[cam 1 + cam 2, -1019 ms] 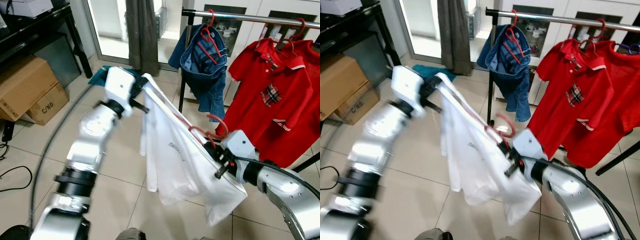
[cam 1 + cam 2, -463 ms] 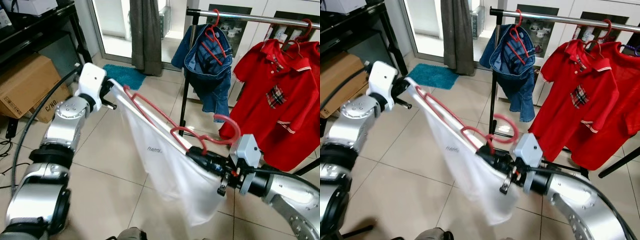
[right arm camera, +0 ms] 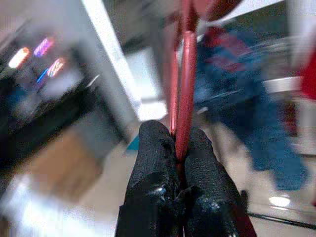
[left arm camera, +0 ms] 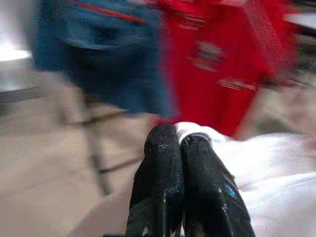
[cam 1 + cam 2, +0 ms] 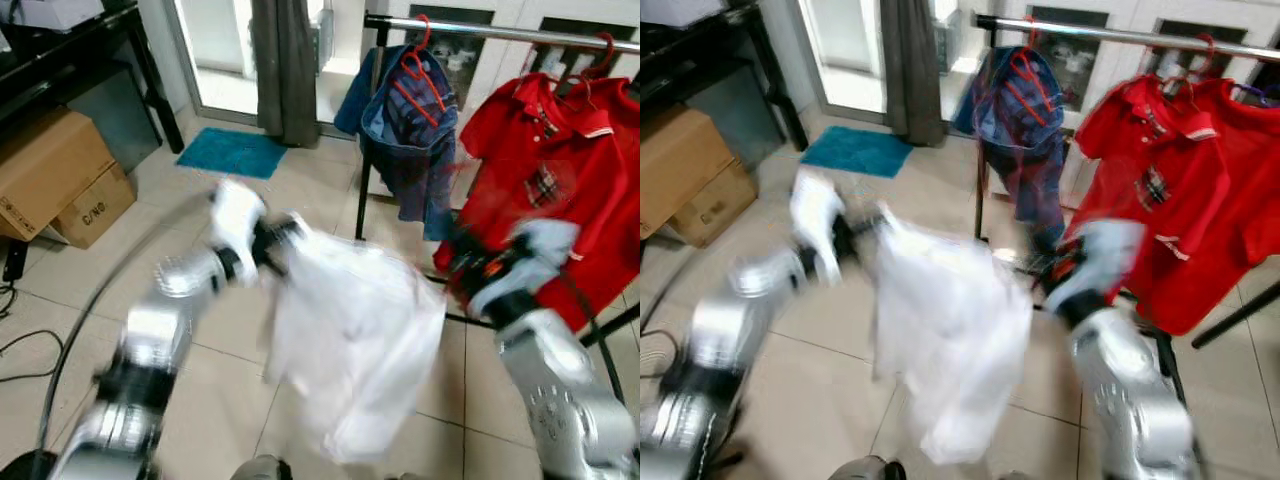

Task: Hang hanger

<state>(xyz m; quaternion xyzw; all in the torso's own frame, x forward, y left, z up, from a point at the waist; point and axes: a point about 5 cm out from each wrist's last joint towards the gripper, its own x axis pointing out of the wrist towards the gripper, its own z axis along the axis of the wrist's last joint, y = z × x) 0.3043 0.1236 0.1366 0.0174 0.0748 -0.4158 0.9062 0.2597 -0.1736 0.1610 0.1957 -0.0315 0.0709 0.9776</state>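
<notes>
A white shirt (image 5: 350, 330) off its red hanger (image 3: 185, 74) hangs bunched between my two arms, all blurred by motion. My left gripper (image 5: 275, 240) is at the shirt's left shoulder; the left wrist view has its fingers (image 4: 163, 163) shut on the white cloth edge. My right gripper (image 5: 465, 265) is to the right, in front of the red polo shirt (image 5: 550, 170). In the right wrist view the right gripper (image 3: 176, 143) is shut on the red hanger's bar. The metal rail (image 5: 500, 30) runs above, carrying a denim garment (image 5: 410, 120) and the polo on red hangers.
Cardboard boxes (image 5: 60, 170) and a black shelf stand at the left. A teal mat (image 5: 232, 152) lies before the door, with a grey curtain (image 5: 285, 70) beside it. The rack's upright pole (image 5: 365, 150) and its foot stand behind the shirt. Tiled floor lies in front.
Both arms have swung fast. The right gripper rose toward the rack with the hanger, the left moved down, and the stretched shirt now hangs bunched.
</notes>
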